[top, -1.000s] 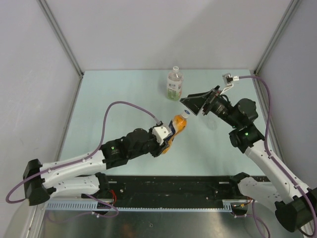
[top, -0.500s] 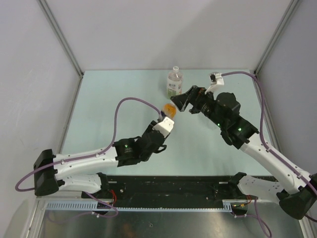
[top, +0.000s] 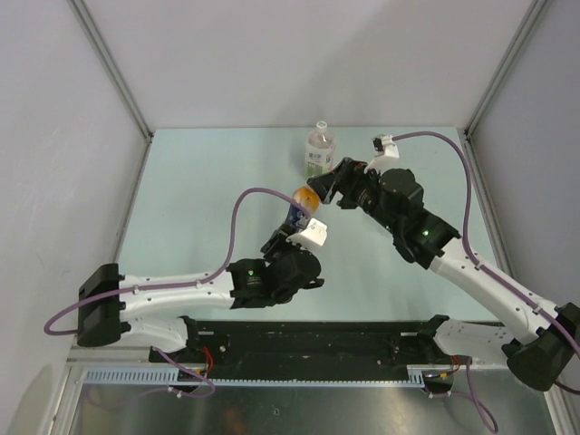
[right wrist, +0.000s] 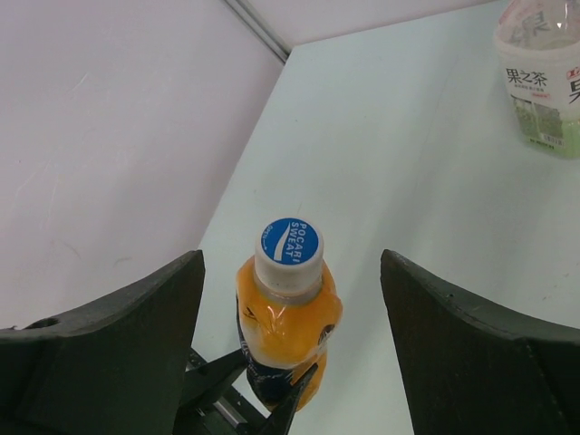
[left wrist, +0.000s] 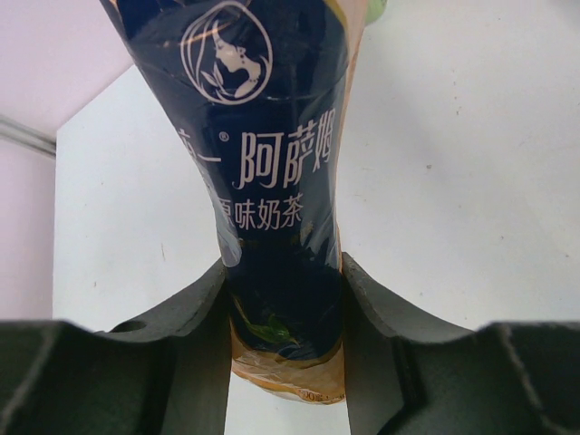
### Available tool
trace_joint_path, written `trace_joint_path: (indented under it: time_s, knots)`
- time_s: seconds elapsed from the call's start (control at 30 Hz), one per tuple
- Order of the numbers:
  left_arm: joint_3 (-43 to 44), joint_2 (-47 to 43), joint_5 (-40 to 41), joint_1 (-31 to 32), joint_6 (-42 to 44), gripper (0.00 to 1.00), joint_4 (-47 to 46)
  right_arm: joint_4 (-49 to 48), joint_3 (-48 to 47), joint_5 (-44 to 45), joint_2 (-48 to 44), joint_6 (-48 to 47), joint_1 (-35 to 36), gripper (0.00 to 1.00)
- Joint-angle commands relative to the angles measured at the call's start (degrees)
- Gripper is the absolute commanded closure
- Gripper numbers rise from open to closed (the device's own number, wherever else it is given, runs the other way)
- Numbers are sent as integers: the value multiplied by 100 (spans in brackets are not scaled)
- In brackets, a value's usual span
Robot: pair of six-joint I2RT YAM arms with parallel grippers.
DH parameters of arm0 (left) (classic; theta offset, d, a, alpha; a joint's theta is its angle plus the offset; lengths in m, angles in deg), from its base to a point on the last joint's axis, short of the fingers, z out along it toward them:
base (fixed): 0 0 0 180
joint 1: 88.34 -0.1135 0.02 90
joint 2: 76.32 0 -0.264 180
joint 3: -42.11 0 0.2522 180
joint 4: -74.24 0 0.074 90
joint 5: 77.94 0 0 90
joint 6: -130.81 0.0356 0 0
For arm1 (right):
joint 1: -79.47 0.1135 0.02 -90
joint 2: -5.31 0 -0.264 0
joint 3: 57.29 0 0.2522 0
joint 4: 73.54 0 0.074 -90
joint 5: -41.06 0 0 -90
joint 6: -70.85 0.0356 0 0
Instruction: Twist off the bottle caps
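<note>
The blue-topped cap [right wrist: 289, 245] is sitting screwed on the neck of the orange bottle [right wrist: 286, 337], showing a round blue top face with white "POCARI SWEAT" lettering and a white ribbed skirt below it. The left gripper [left wrist: 285, 313] is clamping that bottle low on its dark blue label, with 1 of its dark fingers [left wrist: 193, 331] pressing each side, and is holding it roughly upright over the middle of the table [top: 208, 181], a little toward the far edge; whether the base is touching the surface is not clear. The right gripper [right wrist: 292, 272] is hanging around the cap with its jaws standing wide, 1 finger well off each side and neither touching it. 1 whitish cap [top: 320, 126] is topping the clear bottle [top: 318, 156] with the green label, which is standing upright near the middle of the table's far edge, just beyond the orange bottle and apart from both grippers.
</note>
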Motion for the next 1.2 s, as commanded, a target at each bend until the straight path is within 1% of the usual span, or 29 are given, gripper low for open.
trace_joint_path:
  time_s: [0.0,0.07,0.13,0.57,0.63,0.73,0.8,0.87,0.97,1.0,1.07,1.17]
  knots:
    - [298,24,482,68,-132,100,-96,-323,-256,63,137,71,30,21]
    - [315,34,472,68,-115,100,-98,-332,-255,25,179,79,33,26]
    - [326,60,482,71,-89,100,-100,-339,-254,-48,227,88,33,30]
    - [346,216,502,101,50,100,-83,-636,-252,-57,290,160,35,35]
    - [336,222,499,110,43,100,-83,-648,-258,-82,314,163,31,38]
    - [348,228,505,107,52,100,-74,-652,-255,-120,362,163,26,47]
    - [356,234,513,120,63,100,-70,-652,-252,-139,385,179,12,54]
    - [354,240,523,123,74,100,-67,-634,-258,-124,397,190,2,66]
    - [343,259,559,128,79,100,-54,-623,-253,-99,407,178,-13,91]
    - [342,274,570,131,85,100,-48,-615,-252,-87,410,169,-15,95]
    - [330,285,571,132,80,100,-44,-616,-256,-87,416,124,-23,99]
    - [297,265,482,128,40,100,-42,-628,-254,-182,412,-8,-17,100]
